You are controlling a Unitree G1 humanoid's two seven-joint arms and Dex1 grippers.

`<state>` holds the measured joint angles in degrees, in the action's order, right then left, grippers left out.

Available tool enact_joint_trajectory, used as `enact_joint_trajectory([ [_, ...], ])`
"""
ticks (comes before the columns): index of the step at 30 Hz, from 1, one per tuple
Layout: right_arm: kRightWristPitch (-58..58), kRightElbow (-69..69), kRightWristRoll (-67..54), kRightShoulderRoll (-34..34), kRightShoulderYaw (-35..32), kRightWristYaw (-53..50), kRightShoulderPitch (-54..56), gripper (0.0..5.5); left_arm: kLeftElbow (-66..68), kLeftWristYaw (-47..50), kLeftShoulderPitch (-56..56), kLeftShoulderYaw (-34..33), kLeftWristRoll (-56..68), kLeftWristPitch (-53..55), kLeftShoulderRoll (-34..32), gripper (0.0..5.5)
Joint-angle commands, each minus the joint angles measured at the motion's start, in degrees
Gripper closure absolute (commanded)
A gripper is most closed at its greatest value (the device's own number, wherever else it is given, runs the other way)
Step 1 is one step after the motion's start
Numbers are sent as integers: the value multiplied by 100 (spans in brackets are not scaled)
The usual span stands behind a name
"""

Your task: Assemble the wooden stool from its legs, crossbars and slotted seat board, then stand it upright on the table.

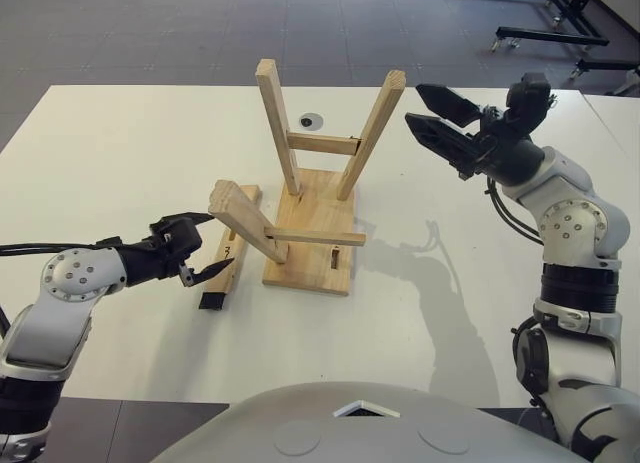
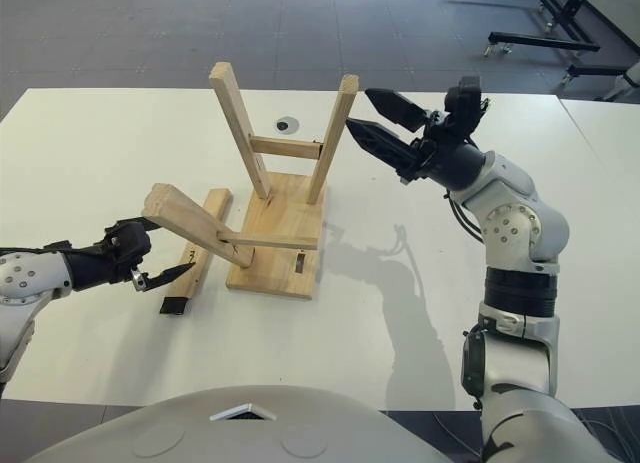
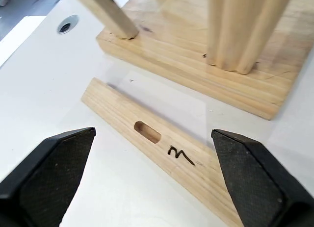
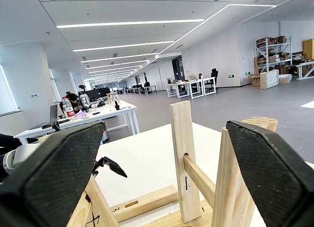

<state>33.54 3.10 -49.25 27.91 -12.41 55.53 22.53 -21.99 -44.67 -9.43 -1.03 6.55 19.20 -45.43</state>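
Left gripper [image 1: 220, 241]: I see it spread, hovering over the loose leg [image 3: 167, 143].
Loose leg: flat on the table [image 1: 120, 163], just beside the seat board [image 1: 318, 211], toward the left edge.
Right gripper [image 1: 413, 103]: spread, near the top of an upright leg [image 1: 372, 133].

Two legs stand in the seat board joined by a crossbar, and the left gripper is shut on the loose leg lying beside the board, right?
Not quite. The left gripper is open, poised over the loose leg, not shut on it, as the left wrist view shows. The rest holds.
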Motion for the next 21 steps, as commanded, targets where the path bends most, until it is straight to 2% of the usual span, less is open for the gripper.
enact_joint_trajectory([
  [1, 15, 168, 52, -81, 78, -100, -157, 95, -277, 937, 399, 145, -167, 1234, 677, 116],
  [5, 27, 366, 42, -165, 145, -225, -367, 95, -609, 1420, 548, -101, 217, 2362, 1208, 116],
  [11, -57, 600, 61, -274, 140, -405, -636, 95, -834, 1594, 229, -170, 382, 3391, 1134, 116],
  [16, -191, 840, 69, -401, 88, -608, -987, 95, -812, 1577, 103, -40, 571, 3794, 1148, 116],
  [21, -304, 898, 77, -501, 125, -705, -1141, 95, -445, 1599, 285, -68, 472, 3670, 921, 116],
])
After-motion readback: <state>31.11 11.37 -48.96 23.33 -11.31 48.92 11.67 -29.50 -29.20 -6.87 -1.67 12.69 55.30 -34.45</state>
